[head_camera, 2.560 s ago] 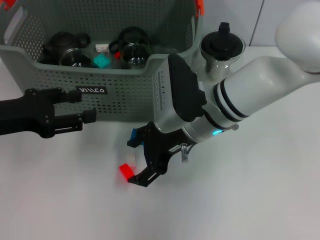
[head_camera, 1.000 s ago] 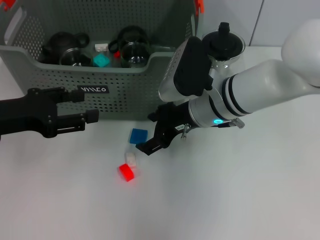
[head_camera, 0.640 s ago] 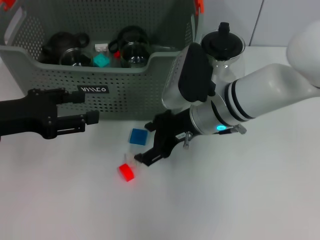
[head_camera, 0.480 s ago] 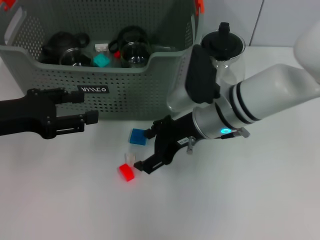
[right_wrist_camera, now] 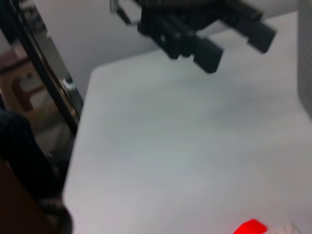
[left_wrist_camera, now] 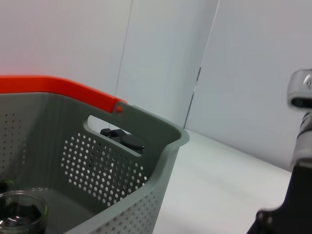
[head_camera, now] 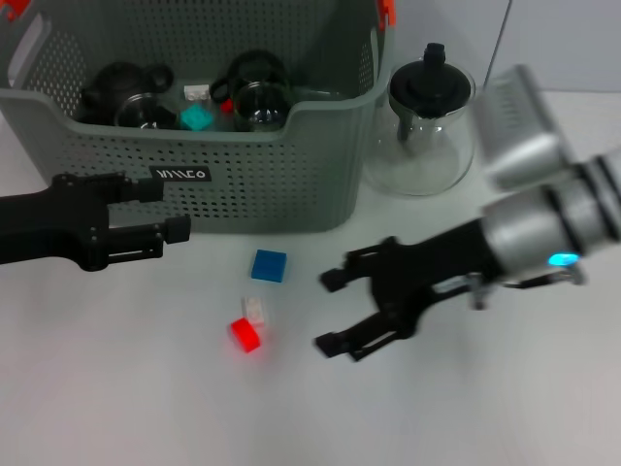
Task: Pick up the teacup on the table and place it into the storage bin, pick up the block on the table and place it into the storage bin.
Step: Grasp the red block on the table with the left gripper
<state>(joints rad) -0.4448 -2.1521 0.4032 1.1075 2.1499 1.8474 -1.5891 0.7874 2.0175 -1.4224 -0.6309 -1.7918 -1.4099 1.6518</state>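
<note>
You are looking at your right gripper (head_camera: 342, 313) hanging low over the white table (head_camera: 505, 408), its 2 black fingers spread wide apart and grasping nothing. It is sitting to the right of 3 small blocks lying on the table in front of the storage bin (head_camera: 291, 165): a blue block (head_camera: 269, 265) nearest the bin's front wall, a small clear or whitish block (head_camera: 255, 309) just below it, and a red block (head_camera: 245, 335) touching or almost touching that pale one. None of the 3 is between the fingers; the red block is lying near the lower fingertip but apart from it. The right wrist view is showing the red block (right_wrist_camera: 251, 227) at its edge and the other arm's gripper farther off.

Your left gripper (head_camera: 146, 209) is reaching in from the left, level with the bin's front wall beside the black label (head_camera: 180, 175), its fingers parted and empty.

Inside the bin you are seeing a dark teapot (head_camera: 121, 83), 2 glass vessels with dark lids (head_camera: 260, 97), and a teal block (head_camera: 197, 118) between them. Whether any of these is the teacup cannot be told. A glass teapot with a black lid (head_camera: 430, 116) is standing on the table just beside the bin's right wall. The left wrist view is showing the bin's perforated corner (left_wrist_camera: 146, 161) and an orange clip (left_wrist_camera: 58, 87).
</note>
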